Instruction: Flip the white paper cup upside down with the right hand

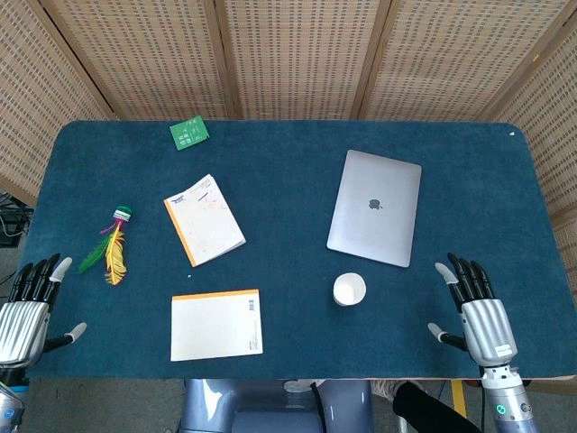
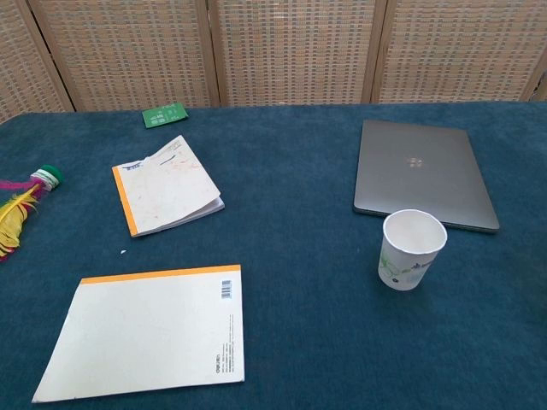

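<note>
The white paper cup (image 1: pixel 349 290) stands upright, mouth up, on the blue table just in front of the closed laptop; the chest view shows the cup (image 2: pixel 411 249) with a green and blue print on its side. My right hand (image 1: pixel 475 311) hovers above the table's front right edge, fingers spread, holding nothing, well to the right of the cup. At the front left edge my left hand (image 1: pixel 32 307) is also spread and holds nothing. Neither hand appears in the chest view.
A closed grey laptop (image 1: pixel 375 207) lies behind the cup. Two orange-edged notepads (image 1: pixel 204 219) (image 1: pixel 216 324) lie left of centre. A feather shuttlecock (image 1: pixel 113 249) sits far left and a green card (image 1: pixel 188 133) near the back edge.
</note>
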